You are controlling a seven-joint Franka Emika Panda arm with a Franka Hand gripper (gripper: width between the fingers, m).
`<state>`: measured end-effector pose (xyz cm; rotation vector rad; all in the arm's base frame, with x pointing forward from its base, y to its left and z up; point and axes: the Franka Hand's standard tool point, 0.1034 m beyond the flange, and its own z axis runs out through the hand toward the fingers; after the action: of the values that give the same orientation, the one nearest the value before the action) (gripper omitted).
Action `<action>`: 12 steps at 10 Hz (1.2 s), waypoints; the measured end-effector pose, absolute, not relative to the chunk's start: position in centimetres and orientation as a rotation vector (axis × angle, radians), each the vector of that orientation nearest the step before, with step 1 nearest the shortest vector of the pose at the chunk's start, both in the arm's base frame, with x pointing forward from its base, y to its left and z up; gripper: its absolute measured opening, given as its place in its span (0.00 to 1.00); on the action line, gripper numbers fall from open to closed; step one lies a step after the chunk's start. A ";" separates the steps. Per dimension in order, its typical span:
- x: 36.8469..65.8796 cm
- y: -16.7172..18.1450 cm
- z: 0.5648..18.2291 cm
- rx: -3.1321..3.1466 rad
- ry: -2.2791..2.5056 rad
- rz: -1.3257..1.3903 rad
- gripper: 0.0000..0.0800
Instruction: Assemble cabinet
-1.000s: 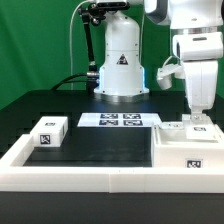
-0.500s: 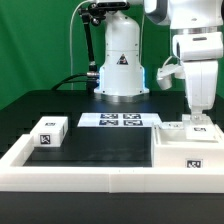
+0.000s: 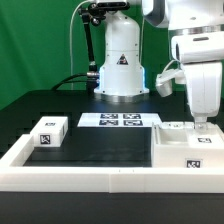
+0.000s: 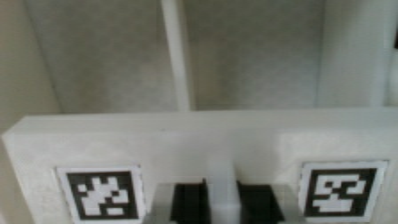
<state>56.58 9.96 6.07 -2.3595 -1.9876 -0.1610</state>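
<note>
Directly beneath the jaws, the cabinet body, a white box with a square tag on its near face, is seen on the exterior view's right side of the black table. Small white pieces are seen on top of the body just beside the fingertips, one of them towards the exterior view's left of the jaws; whether they are touched cannot be told. The gripper is pointed straight down, with its tips at the level of the body's top.

In the wrist view, a white block carrying two square tags is shown close against the gripper. The dark fingers are seen near each other, with only a narrow pale strip between them. Whether that strip is clamped or the jaws are merely drawn close cannot be told.

Well away from the jaws, towards the exterior view's left, a loose white block with a tag on its front is seen lying alone on the table. Between that block and the jaws, but farther back, the marker board is laid flat. A low white border rail is seen along the near edge, in front of the jaws, and the body is set against it. Behind the marker board, the white robot base is seen standing.
</note>
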 end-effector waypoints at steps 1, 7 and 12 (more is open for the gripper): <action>57.1 9.9 6.1 -2.360 -1.983 -0.156 0.09; 57.3 9.9 6.0 -2.328 -1.997 -0.116 0.09; 57.3 9.9 5.9 -2.329 -1.996 -0.114 0.83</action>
<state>57.27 9.88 5.92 -2.3285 -1.9958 -0.1140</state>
